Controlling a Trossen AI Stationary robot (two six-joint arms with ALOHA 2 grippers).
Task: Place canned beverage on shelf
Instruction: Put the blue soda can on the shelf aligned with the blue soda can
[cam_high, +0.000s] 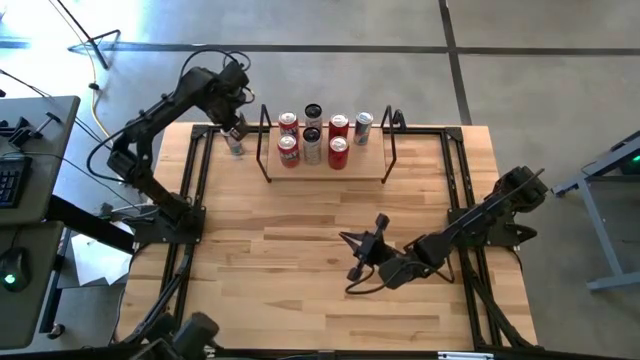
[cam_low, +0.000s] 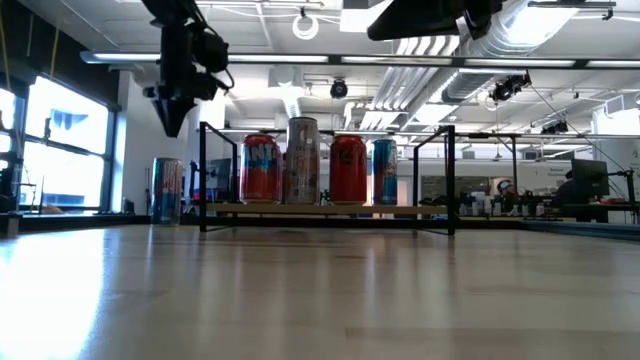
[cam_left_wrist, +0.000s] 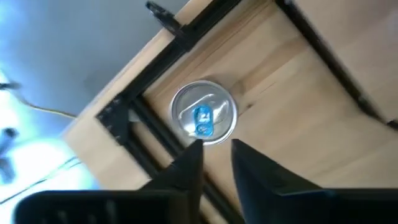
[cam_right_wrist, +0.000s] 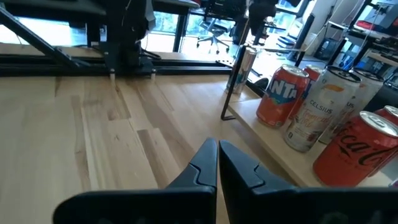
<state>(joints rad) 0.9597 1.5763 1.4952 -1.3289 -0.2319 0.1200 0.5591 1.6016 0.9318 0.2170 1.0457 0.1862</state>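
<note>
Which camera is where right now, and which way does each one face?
High: overhead, straight down on the table, both arms.
Low: table height, level at the shelf; arms hang in from above.
Left wrist: looks down past the left gripper onto a loose can.
Right wrist: looks past the shut right gripper toward the shelf.
All four show that loose can beside the shelf.

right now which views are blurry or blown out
Left wrist view: soft all over, the can top and the left hand smeared, a bright blue-white patch at one edge. Low view: windows glare, table shiny. High view is evenly lit.
</note>
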